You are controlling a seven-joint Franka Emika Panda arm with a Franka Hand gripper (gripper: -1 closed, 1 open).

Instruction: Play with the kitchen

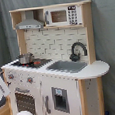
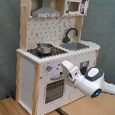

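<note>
1. The kitchen [image 2: 53, 58] is seen standing upright at the centre of both exterior views, on a wooden floor, against a grey curtain [image 2: 109, 23].
2. In the second exterior view, the gripper [image 2: 66, 67] is held in front of the front panel, just at the 3 o'clock side of the knobs [image 2: 49, 69] and at about 1 o'clock from the oven door [image 2: 54, 89].
3. The gripper is open, and nothing can be seen to be held by it.
4. In the first exterior view white parts of the arm are caught at the left edge and at the lower edge, the latter at about 7 o'clock from the kitchen's centre.
5. The pot [image 1: 26, 58] is seen resting on the stovetop, with the sink [image 1: 69, 66] and black faucet [image 1: 78, 50] at its 3 o'clock side.
6. It is judged that a hard push on the front panel could tip or slide the light cabinet backwards, since nothing is seen bracing it.
7. A knob could be missed or the oven door struck instead, the gripper being so close to both.
8. The pot could be shaken off the stovetop if the cabinet is jolted.
</note>
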